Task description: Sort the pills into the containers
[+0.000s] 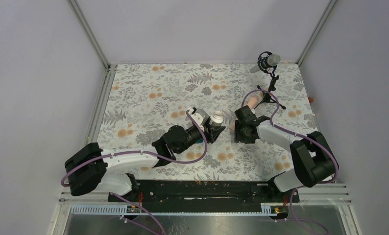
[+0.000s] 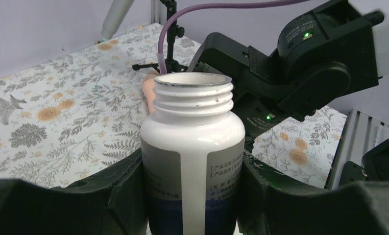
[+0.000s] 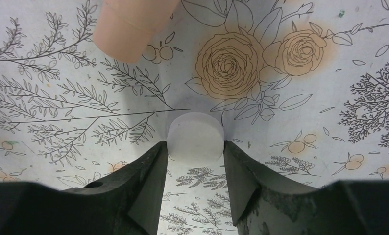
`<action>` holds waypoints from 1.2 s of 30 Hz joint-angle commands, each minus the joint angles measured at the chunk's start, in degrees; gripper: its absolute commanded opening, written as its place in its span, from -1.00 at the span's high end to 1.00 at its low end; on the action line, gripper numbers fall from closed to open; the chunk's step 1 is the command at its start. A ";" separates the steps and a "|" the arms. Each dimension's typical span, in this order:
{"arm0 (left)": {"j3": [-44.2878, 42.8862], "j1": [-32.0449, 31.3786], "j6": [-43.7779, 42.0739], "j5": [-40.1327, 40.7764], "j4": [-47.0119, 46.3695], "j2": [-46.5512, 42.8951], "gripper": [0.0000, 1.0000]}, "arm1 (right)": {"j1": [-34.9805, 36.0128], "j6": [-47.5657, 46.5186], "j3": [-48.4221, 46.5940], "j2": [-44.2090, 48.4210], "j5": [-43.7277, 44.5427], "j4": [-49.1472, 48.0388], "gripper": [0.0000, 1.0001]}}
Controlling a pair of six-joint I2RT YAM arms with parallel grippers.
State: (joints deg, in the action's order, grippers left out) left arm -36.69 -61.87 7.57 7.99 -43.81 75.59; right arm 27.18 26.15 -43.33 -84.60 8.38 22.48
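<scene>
We are seeing, from the top view, the L arm [image 1: 133, 157] stretching from the near-left corner diagonally toward table centre, over a floral cloth [image 1: 148, 93]. The L gripper [image 1: 211, 128] is clenching a white bottle [image 2: 192, 147] w/ dark label by its body. The bottle is sitting upright in the jaws, cap off, mouth open.

Just right of it, the R arm [image 1: 280, 137] is bending in from the near-right corner, wrist angled down. The R gripper [image 3: 196, 147] is pointing at the cloth, jaws closing on a white disc [image 3: 195, 133] on both sides. The disc is lying flat on the cloth. A peach cylinder [image 3: 129, 22] is lying just beyond it. A mic on tripod [image 1: 268, 63] is standing far right.
</scene>
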 commanded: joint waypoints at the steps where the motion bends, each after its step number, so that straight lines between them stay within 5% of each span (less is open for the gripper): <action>1: 1.53 -0.12 1.67 -1.50 -3.99 -0.90 1.00 | 0.73 -0.24 -2.18 -0.97 1.06 1.97 -0.01; 13: 3.73 -0.10 2.34 -5.35 -1.96 -0.83 1.00 | 0.77 -1.18 -5.74 5.94 -1.58 8.78 0.30; 25: -2.70 1.28 -6.86 -18.99 8.79 0.36 1.00 | 0.77 -1.59 -15.64 33.54 -18.09 25.35 0.30; 36: -5.50 1.57 -9.86 -23.60 11.51 -0.94 1.00 | 0.76 -7.91 -27.65 34.27 -38.59 29.93 0.27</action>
State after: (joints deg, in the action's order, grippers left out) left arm -39.27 -60.55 -0.89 -12.08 -30.09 76.23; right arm 27.51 21.61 -67.77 -48.73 -20.18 50.43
